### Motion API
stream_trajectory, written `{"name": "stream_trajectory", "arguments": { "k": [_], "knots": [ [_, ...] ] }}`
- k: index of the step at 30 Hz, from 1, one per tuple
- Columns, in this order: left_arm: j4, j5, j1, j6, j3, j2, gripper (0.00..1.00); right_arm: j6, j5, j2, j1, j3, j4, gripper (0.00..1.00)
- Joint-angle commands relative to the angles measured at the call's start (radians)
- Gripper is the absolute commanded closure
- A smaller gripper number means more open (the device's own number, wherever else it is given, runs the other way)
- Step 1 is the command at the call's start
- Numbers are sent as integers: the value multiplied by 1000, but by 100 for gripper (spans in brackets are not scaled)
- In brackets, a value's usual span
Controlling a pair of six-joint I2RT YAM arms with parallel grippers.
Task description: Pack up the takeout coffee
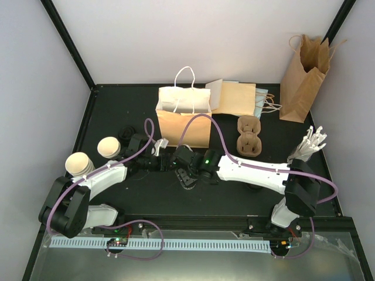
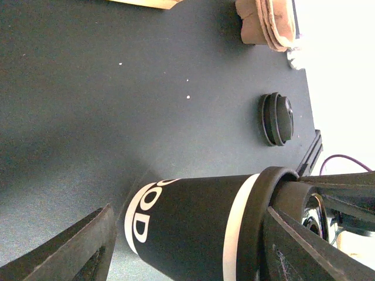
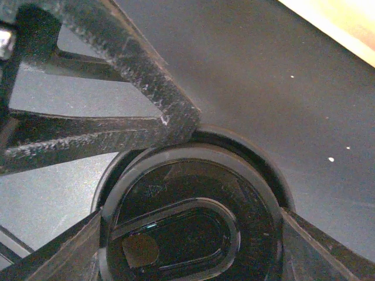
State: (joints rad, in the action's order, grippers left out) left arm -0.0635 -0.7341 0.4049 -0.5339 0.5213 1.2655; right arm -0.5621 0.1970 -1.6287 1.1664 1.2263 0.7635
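One takeout coffee cup (image 2: 187, 225), black-printed with a white band and letters, stands on the dark table under a black lid (image 3: 187, 222). My right gripper (image 3: 190, 222) comes down from above, and its two fingers press the lid's rim on opposite sides. My left gripper (image 2: 190, 234) is rolled sideways with wide jaws. Its lower finger (image 2: 76, 252) sits near the cup's base with a small gap, and its upper finger (image 3: 117, 126) reaches the lid's edge. In the top view the left gripper (image 1: 166, 163) and right gripper (image 1: 186, 170) meet at table centre and hide the cup.
Two cream cups (image 1: 108, 146) (image 1: 79, 164) without lids stand at the left, with loose black lids (image 1: 126, 133) beside them. An open paper bag (image 1: 183, 117) stands behind the grippers. A pulp cup carrier (image 1: 249, 134), flat bags (image 1: 234, 96) and a tall bag (image 1: 303, 76) lie to the right.
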Motion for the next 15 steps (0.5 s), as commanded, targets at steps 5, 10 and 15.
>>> {"name": "stream_trajectory", "arguments": {
  "k": [5, 10, 15],
  "knots": [
    [-18, -28, 11, 23, 28, 9, 29, 30, -327, -179, 27, -46, 221, 30],
    [-18, -29, 11, 24, 28, 9, 29, 14, -226, -231, 26, 11, 320, 31],
    [-22, -28, 11, 25, 28, 9, 29, -16, -125, -259, 30, 37, 357, 31]
  ]
}}
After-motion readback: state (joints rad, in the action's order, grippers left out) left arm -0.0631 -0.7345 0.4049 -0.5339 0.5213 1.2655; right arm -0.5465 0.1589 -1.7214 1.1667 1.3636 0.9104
